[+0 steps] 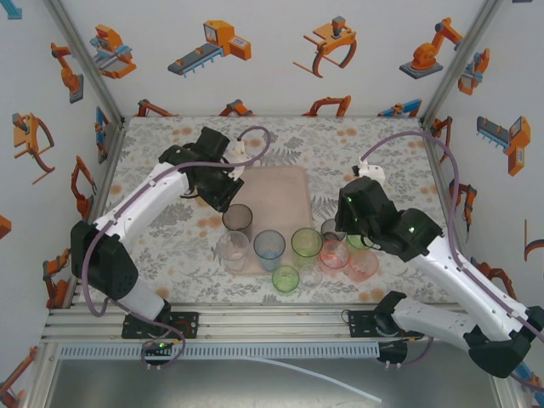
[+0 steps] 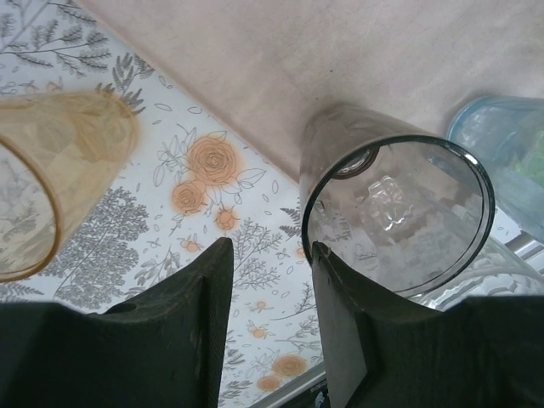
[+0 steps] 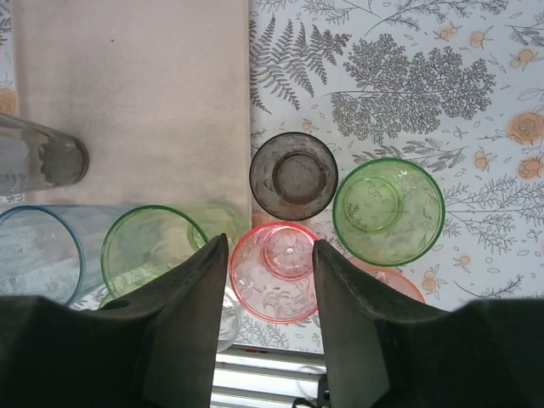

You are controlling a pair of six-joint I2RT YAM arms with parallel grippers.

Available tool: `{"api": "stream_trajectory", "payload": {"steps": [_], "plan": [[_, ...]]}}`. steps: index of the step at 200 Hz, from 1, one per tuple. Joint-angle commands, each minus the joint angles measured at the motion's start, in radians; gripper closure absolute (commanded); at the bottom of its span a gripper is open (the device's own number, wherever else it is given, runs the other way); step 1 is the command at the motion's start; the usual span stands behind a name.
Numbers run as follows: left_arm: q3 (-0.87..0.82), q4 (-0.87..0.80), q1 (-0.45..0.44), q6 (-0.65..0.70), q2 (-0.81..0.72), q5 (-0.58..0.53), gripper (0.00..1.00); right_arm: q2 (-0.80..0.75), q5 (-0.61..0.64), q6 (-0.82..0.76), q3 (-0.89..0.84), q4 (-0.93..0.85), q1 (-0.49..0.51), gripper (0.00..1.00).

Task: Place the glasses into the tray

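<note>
The left fingers (image 2: 217,280) are released, with bare floral surface (image 1: 357,144) in the gap between them. The smoky glass (image 2: 399,212) stands upright on the tray (image 1: 280,191) near its left edge, just outside the right-hand finger and close against its tip. An amber glass (image 2: 51,187) sits off to the other side, well apart.

The right fingers (image 3: 212,272) are parted and well above the pink glass (image 3: 276,276), whose rim shows beyond the gap. It stands on the surface just right of the tray, with a grey glass (image 3: 293,176) and a green glass (image 3: 388,210) just beyond. A blue glass (image 1: 269,246) stands at the tray's near end.
</note>
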Motion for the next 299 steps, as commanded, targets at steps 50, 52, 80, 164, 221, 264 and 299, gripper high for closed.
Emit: {"api": "stream_trajectory", "payload": {"steps": [50, 52, 80, 164, 221, 264, 299], "plan": [[-0.018, -0.021, 0.074, 0.013, -0.185, -0.036, 0.45, 0.088, -0.017, -0.065, 0.139, -0.009, -0.006, 0.53], [-0.021, -0.02, 0.079, 0.012, -0.191, -0.033, 0.45, 0.093, -0.017, -0.067, 0.144, -0.009, -0.006, 0.53], [-0.061, 0.005, 0.165, -0.026, -0.253, 0.017, 0.4, 0.181, -0.041, -0.109, 0.23, -0.007, -0.008, 0.53], [-0.176, 0.04, 0.275, -0.025, -0.47, 0.01, 0.27, 0.508, -0.159, -0.22, 0.554, 0.005, -0.013, 0.53], [-0.281, 0.097, 0.424, -0.097, -0.572, 0.102, 0.16, 0.753, -0.33, -0.331, 0.782, 0.062, -0.012, 0.52], [-0.302, 0.133, 0.519, -0.157, -0.582, 0.133, 0.1, 0.955, -0.478, -0.399, 0.94, 0.125, -0.013, 0.52], [-0.215, 0.114, 0.524, -0.165, -0.486, 0.129, 0.1, 1.071, -0.571, -0.405, 1.051, 0.167, -0.011, 0.53]]}}
